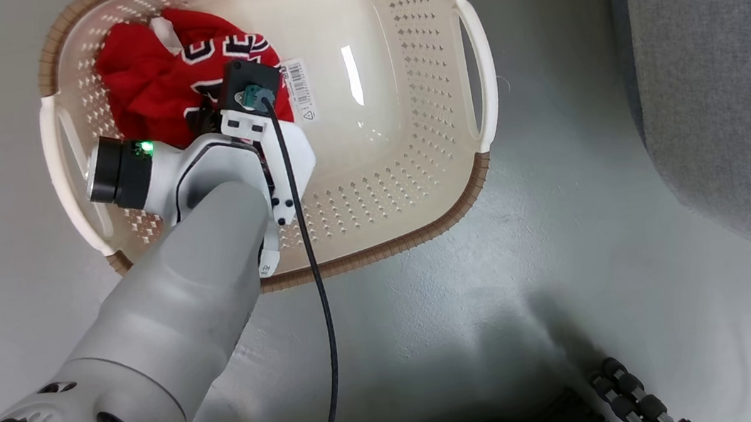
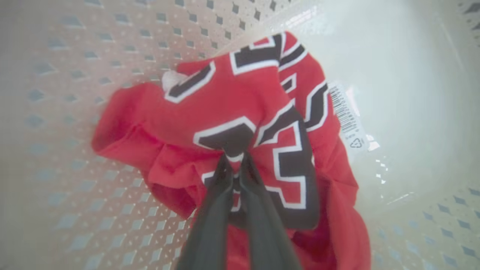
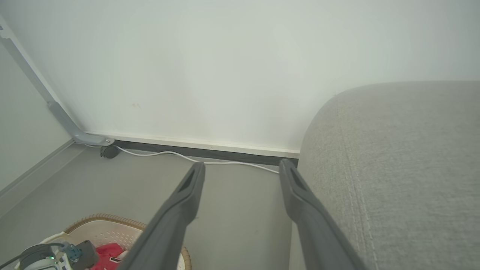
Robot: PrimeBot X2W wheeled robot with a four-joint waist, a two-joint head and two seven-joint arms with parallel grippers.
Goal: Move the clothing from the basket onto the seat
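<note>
Left wrist view: left fingers [image 2: 213, 210] pinching red clothing [image 2: 232, 101] in far-left corner of basket [image 2: 56, 112]. Right wrist view: right fingers [image 3: 180, 202] spread, beside grey seat [image 3: 397, 172].

Grey floor [image 1: 564, 231], basket [image 1: 415, 238], sofa [image 1: 726, 89], cable [image 3: 195, 160]

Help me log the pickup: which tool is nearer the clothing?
Left. The left tool is pinched shut on the clothing in the basket; the right tool is open, up beside the seat, away from it.
</note>
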